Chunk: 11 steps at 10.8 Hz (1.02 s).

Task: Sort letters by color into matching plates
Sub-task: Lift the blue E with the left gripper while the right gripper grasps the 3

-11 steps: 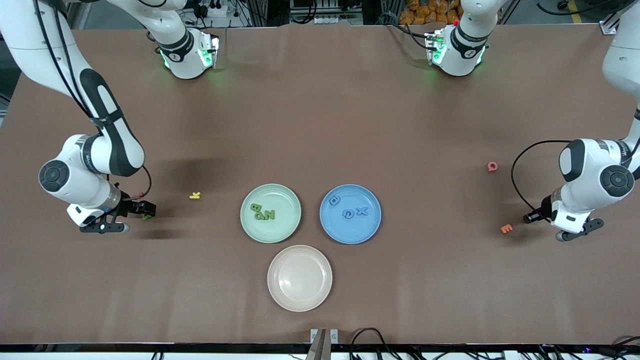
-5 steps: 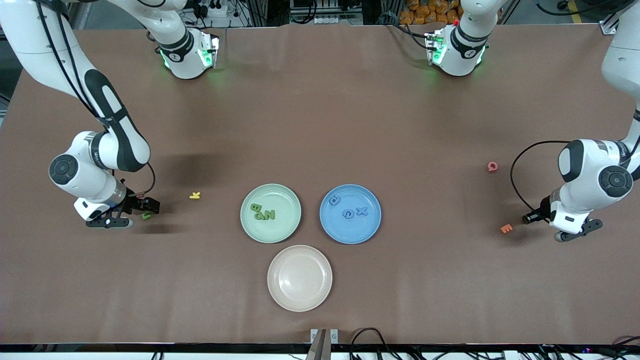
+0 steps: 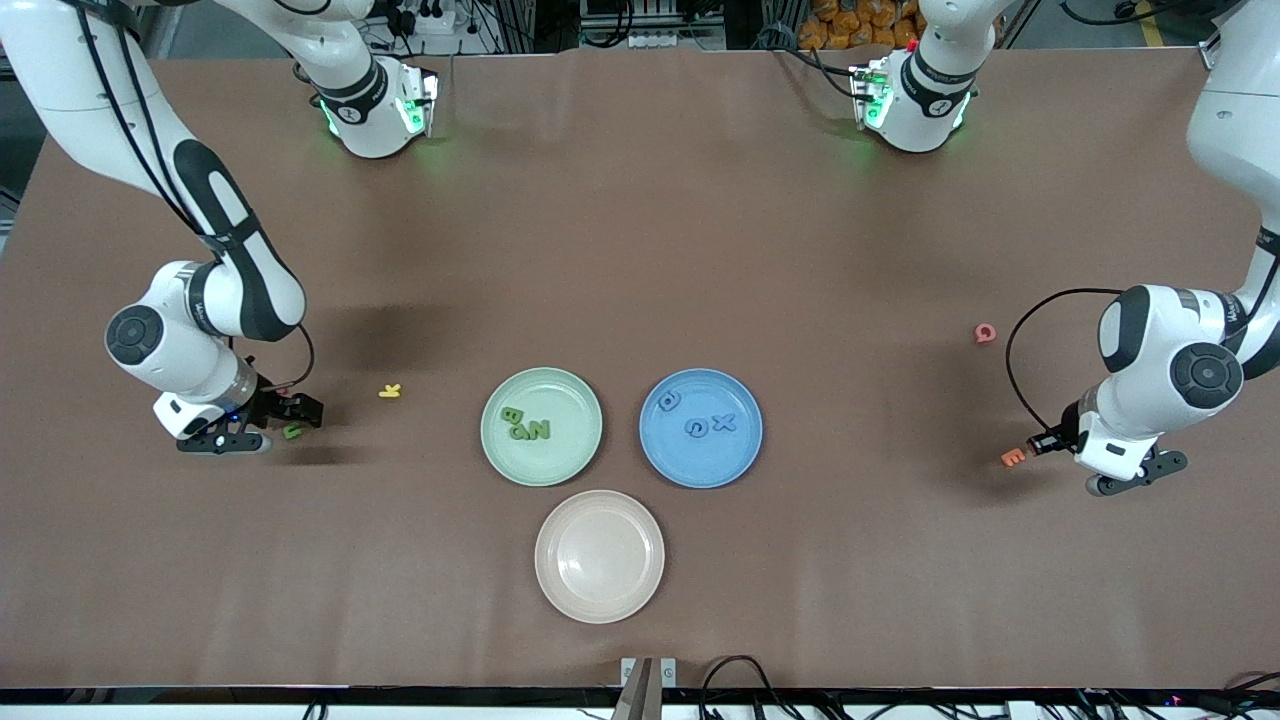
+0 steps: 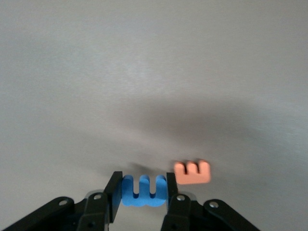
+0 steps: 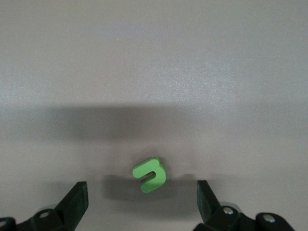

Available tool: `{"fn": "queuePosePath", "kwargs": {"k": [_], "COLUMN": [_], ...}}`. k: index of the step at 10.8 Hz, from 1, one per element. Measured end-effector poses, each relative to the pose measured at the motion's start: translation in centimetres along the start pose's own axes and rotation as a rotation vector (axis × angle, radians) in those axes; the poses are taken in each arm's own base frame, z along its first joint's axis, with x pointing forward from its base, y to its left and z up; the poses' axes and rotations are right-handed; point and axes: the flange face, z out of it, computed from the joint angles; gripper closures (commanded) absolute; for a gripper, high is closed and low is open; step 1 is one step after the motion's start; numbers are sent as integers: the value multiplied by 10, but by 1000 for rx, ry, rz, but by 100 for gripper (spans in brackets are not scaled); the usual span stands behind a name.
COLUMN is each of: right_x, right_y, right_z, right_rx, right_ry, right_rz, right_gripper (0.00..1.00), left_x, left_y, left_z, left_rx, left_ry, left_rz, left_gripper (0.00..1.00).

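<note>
Left wrist view: I see left tool (image 4: 143,193) pinching blue letter (image 4: 143,190); thin grip may slip. Right tool (image 5: 142,204) spread over green letter (image 5: 150,174).

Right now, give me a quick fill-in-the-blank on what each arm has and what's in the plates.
1. The left gripper is shut on a ____ letter.
2. The right gripper is open over a ____ letter.
3. The beige plate holds ____ letters.
4. Beside the left gripper lies an ____ E.

Missing words: blue; green; no; orange
</note>
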Motion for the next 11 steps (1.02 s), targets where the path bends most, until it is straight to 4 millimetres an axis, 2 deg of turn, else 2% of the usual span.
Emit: {"fn": "queuePosePath", "kwargs": {"k": [3, 4, 6, 7, 9, 11], "right_x": [0, -1, -1, -1, -1, 0], "right_y": [-1, -2, -2, -2, -3, -2], "right_z": [4, 5, 7, 7, 7, 7], "right_rx": [1, 1, 1, 1, 1, 1], "right_ry": [7, 5, 7, 8, 9, 14], "right_rz": [-3, -3, -4, -4, -6, -5], "right_gripper": [6, 10, 29, 35, 46, 50], "left_x": [-7, -12, -23, -28, -42, -57], "left_y": [33, 47, 78, 92, 126, 156], "left_z": [-19, -27, -43, -51, -69, -77], "left_rx": [-21, -24, -34, -38, -57, -57], "left_ry": [-14, -25, -43, -51, -56, -65], "left_rz": [19, 9, -26, -46, -98, -138], "left_gripper": [100, 100, 100, 100, 100, 100]}}
